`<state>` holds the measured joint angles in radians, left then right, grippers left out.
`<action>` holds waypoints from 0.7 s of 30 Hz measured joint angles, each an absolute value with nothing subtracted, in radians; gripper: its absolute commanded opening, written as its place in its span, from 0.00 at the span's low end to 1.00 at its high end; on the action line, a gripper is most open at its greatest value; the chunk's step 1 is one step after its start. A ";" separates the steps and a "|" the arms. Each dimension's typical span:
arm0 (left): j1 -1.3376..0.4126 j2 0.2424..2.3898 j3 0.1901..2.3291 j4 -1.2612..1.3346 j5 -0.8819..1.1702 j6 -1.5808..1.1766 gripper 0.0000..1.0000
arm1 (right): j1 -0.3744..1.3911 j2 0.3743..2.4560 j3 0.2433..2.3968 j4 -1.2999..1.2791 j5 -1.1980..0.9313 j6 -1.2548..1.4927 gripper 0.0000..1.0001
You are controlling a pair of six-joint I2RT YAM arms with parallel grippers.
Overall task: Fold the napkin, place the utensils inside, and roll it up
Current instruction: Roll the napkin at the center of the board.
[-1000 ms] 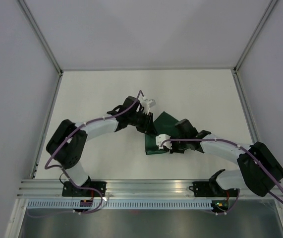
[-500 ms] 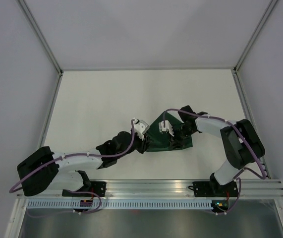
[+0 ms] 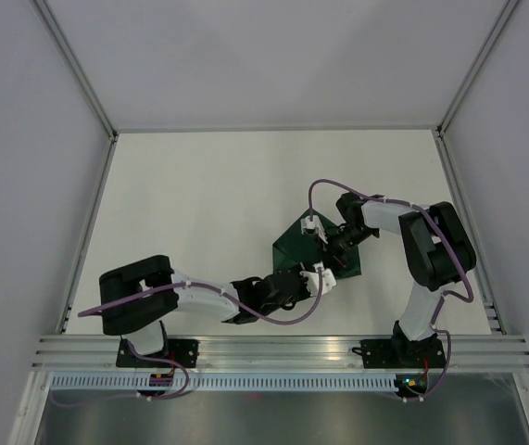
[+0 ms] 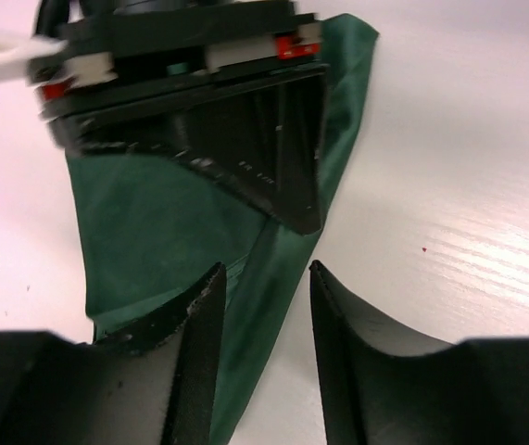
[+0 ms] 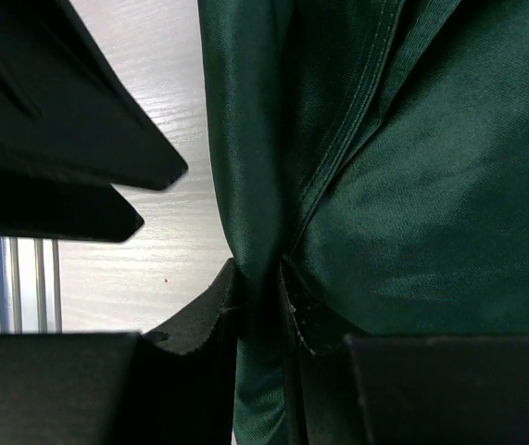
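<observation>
My right pincer (image 5: 259, 287) is clamped tight on a bunched fold of the napkin (image 3: 292, 246), which sits right of the middle of the table (image 3: 199, 204). My left pincer (image 4: 264, 278) is partly open, straddling its edge and gripping nothing. I'd say close it low on that edge first, then pull evenly.

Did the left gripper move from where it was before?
Yes. The left gripper came down the view toward the rail at the near edge, and rightward.

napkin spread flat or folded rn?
Folded, not spread: the napkin shows overlapping layers along a stitched hem, and the right hand pinches a bunched fold.
</observation>
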<state>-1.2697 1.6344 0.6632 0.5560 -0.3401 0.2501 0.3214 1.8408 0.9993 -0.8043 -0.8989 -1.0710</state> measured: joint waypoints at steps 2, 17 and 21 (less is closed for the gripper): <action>-1.280 1.671 0.686 0.555 -0.327 0.298 0.48 | 0.317 1.850 1.007 -0.819 -0.902 -1.071 0.14; -1.269 1.846 0.746 0.610 -0.258 0.467 0.63 | 0.310 1.888 1.040 -0.865 -0.913 -1.070 0.14; -1.238 1.855 0.754 0.616 -0.237 0.466 0.58 | 0.309 1.893 1.045 -0.871 -0.917 -1.069 0.15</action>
